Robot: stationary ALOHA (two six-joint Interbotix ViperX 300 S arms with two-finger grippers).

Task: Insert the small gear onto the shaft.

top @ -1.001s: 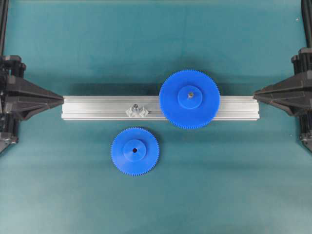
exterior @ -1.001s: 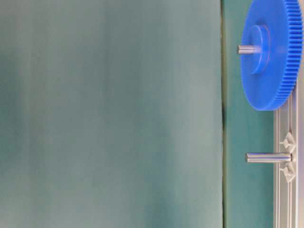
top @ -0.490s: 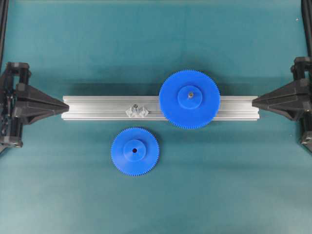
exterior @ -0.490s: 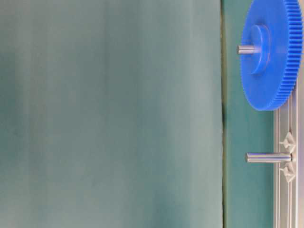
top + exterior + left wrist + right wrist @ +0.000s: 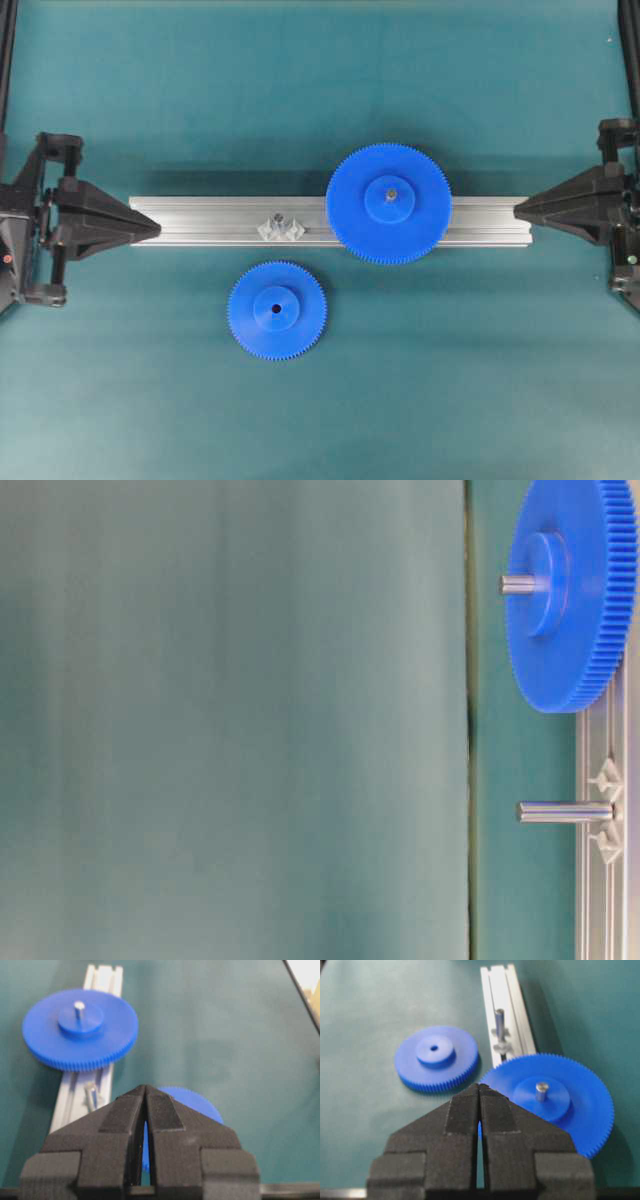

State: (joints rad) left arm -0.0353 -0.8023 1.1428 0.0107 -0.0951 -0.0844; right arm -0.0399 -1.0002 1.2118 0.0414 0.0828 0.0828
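The small gear (image 5: 277,310) is a blue toothed disc lying flat on the green mat, just in front of the rail; it also shows in the right wrist view (image 5: 436,1057) and partly behind the fingers in the left wrist view (image 5: 200,1102). The shaft (image 5: 281,224) is a thin metal peg standing bare on the rail, seen side-on from table level (image 5: 565,812). My left gripper (image 5: 158,226) hovers over the rail's left end, shut and empty. At the rail's right end, my right gripper (image 5: 516,208) is shut and empty too.
A long ribbed aluminium rail (image 5: 200,220) lies across the middle of the mat. A wider blue gear (image 5: 389,203) sits on its own pin on the rail's right half. Green mat surrounds everything.
My left gripper has slid right until its tip overlaps the rail's left end. The right gripper has crept slightly left. Gears and shaft have not moved.
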